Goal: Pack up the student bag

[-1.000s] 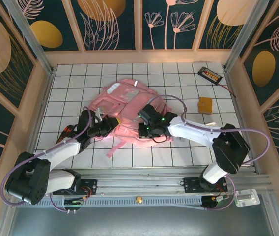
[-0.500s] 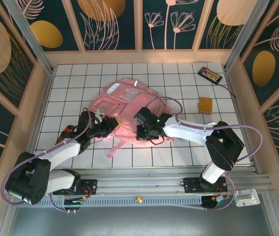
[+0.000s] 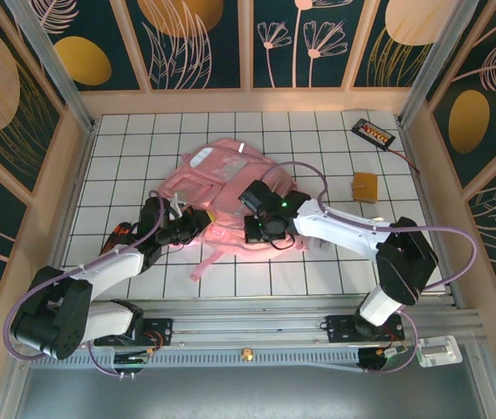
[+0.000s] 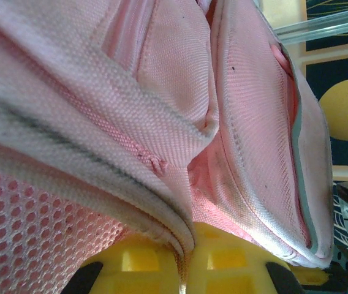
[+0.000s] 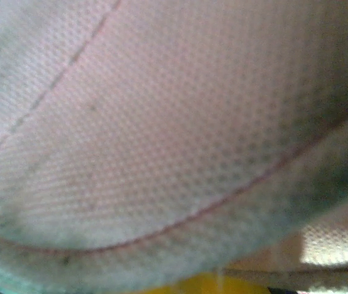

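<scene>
**Grip check: student bag point(image 3: 217, 179) held at its near edge, nothing yet packed**

Left gripper point(image 3: 196, 227) sits low at the bag's near left corner. From the left wrist view its yellow fingers point(image 4: 137, 264) are closed narrowly on a piped seam of pink fabric, with mesh lining on one side and woven cloth on the other. This is a pinch on one fold of cloth, not a grasp of the whole bag.

Right gripper point(image 3: 255, 232) lies against the near edge, towards the bag's middle. The right wrist view is blurred pink mesh pressed close to the lens. A trace of yellow shows at the bottom edge, and the jaws are closed.

The bag lies flat on the white gridded table point(image 3: 126, 148), left of centre, with its straps trailing towards the arms.

Judgement: the step in hand is parting the bag's mouth.
- The left pinch should hold as the anchor.
- The right should take the opposite lip, one layer only, then lift up and away. (Catching both layers would drag the whole bag.)
- Soft cloth slips, so pull slowly.

Further off, well apart to the right, lies a small tan block point(image 3: 365, 186). In the far right corner is a black device point(image 3: 374, 133) with a cable.
</scene>
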Robot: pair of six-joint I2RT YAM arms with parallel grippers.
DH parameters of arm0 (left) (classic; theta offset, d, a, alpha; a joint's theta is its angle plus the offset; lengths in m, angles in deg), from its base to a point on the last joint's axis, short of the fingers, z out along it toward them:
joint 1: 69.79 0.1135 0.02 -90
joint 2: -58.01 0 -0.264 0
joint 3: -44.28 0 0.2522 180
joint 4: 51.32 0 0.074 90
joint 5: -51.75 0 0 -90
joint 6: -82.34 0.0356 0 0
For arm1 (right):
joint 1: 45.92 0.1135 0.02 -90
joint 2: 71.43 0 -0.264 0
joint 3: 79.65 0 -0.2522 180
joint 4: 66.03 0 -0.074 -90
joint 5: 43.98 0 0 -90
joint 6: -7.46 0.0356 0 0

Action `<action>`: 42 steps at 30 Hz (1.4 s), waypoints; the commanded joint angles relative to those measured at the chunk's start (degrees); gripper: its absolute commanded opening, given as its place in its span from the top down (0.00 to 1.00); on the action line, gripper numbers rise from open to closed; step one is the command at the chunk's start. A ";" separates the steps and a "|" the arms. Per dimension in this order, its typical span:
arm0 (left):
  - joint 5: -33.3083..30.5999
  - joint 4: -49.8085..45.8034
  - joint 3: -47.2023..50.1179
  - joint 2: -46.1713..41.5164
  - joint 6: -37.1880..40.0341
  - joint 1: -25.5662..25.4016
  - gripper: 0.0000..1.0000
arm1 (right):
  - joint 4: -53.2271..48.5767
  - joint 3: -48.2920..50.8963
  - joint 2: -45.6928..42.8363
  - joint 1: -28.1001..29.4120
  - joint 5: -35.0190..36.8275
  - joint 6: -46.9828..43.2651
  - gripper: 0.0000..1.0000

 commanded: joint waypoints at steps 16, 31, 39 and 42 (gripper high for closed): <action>-4.61 -12.51 -5.72 -1.10 12.76 3.81 1.00 | -9.28 5.86 -4.36 -6.50 4.26 -6.91 1.00; 0.41 -17.75 -20.20 10.12 21.92 8.97 1.00 | 5.91 8.08 -5.22 -3.52 -2.77 -6.14 1.00; 3.69 -20.25 -31.43 22.59 22.77 15.06 0.72 | 17.06 1.54 4.86 1.47 -8.90 -0.06 1.00; 3.31 -20.22 -29.33 18.17 21.38 15.17 0.46 | 15.55 -2.99 8.97 1.58 -8.97 -1.10 1.00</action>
